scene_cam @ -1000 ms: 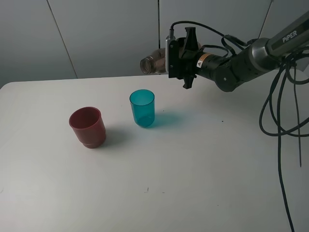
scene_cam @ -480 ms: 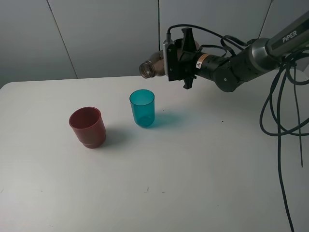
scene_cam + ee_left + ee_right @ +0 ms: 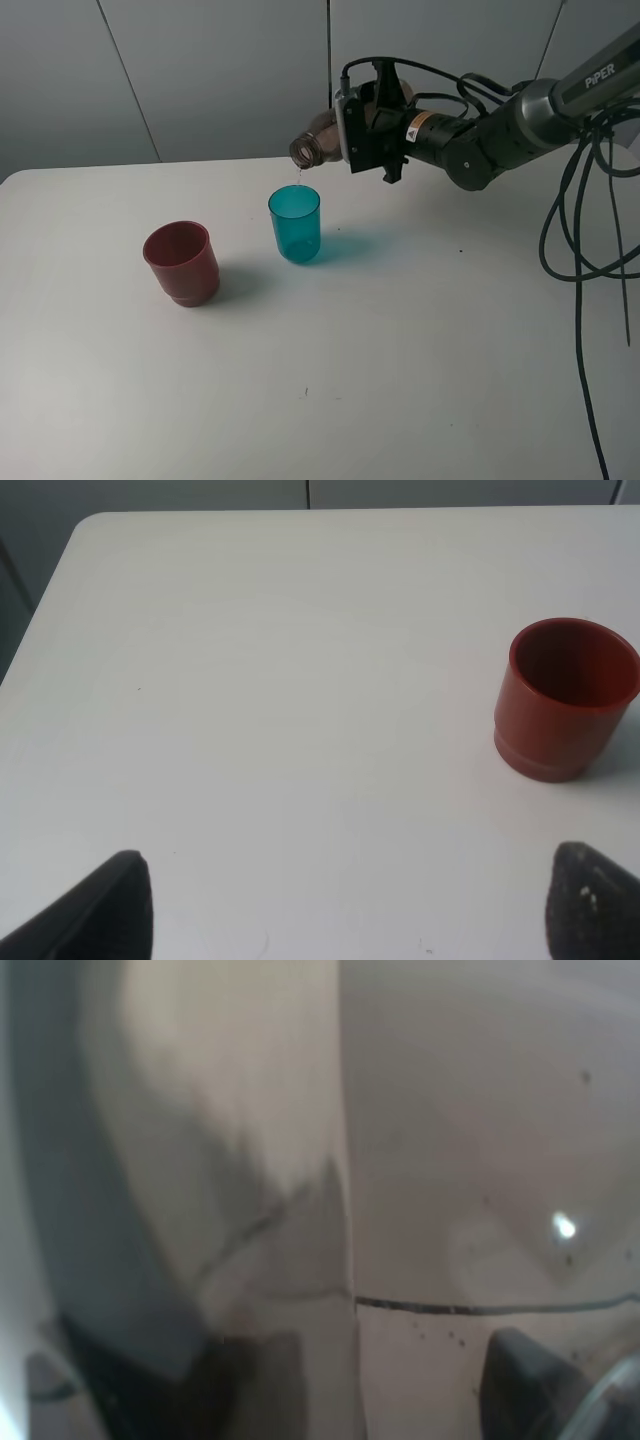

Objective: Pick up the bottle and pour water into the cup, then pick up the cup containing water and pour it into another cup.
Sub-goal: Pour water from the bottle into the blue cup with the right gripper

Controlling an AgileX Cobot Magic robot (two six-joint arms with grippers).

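smoky-grey bottle [image 3: 316,145] is held tilted at upper centre by the clamped right gripper [image 3: 368,128], neck above the teal cup [image 3: 295,224]; the red cup [image 3: 181,262] is seen left of it. the left gripper [image 3: 345,905] is spread wide.

One bottle [image 3: 315,143], one teal cup [image 3: 295,224], one red cup [image 3: 181,262], one table [image 3: 400,380]

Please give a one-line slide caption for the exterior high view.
Right gripper tilts the bottle over the teal cup; water trickles down, red cup beside it.
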